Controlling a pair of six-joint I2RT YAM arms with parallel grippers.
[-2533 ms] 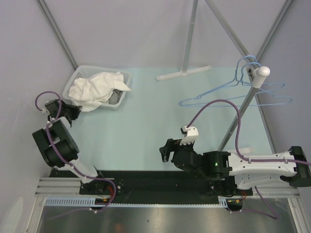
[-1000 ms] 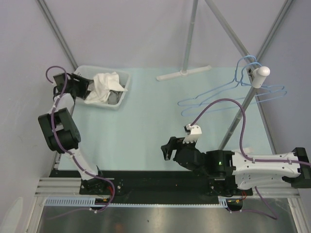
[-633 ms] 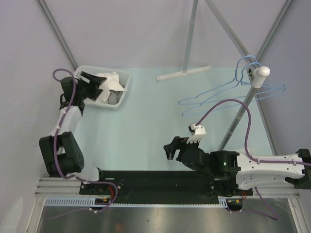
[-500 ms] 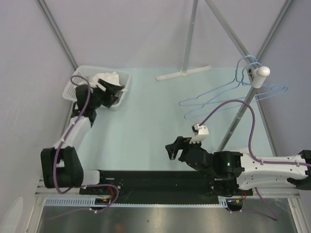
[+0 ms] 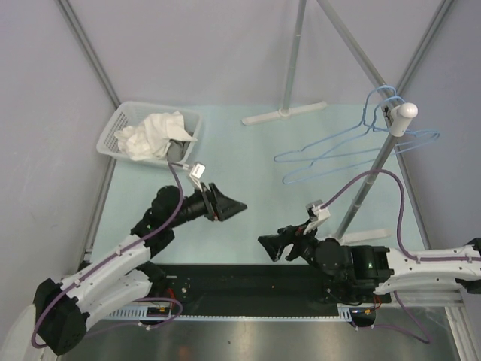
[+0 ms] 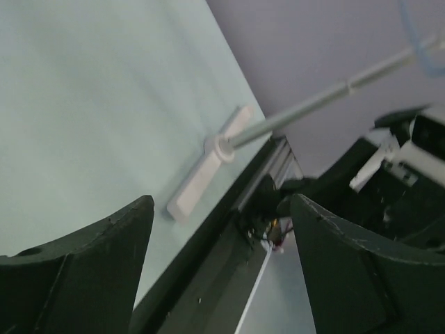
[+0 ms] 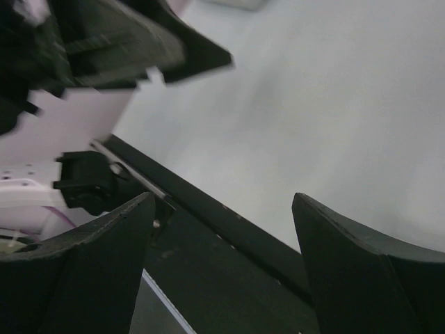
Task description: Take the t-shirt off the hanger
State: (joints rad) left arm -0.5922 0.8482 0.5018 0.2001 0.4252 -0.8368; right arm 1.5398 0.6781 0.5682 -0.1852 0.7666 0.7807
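The white t-shirt (image 5: 150, 134) lies crumpled in a clear basket (image 5: 113, 129) at the back left. Bare blue wire hangers (image 5: 279, 158) hang from a white peg (image 5: 406, 110) on the right and carry no cloth. My left gripper (image 5: 229, 204) is over the middle of the table, pointing right, open and empty; its wrist view also shows the left gripper (image 6: 221, 209) open. My right gripper (image 5: 272, 247) is raised near the front rail, pointing left, open and empty, as the right gripper (image 7: 222, 202) in its own view confirms.
The slanted rack pole (image 5: 372, 180) rises beside my right arm, its white foot (image 6: 201, 177) on the mat. A second stand's foot (image 5: 284, 113) rests at the back. The black front rail (image 5: 240, 274) runs under both arms. My left gripper's fingers (image 7: 139, 42) show in the right wrist view.
My left arm has swung away from the basket to the table's middle, its gripper empty, leaving the t-shirt in the basket. My right gripper has stayed near the front rail.
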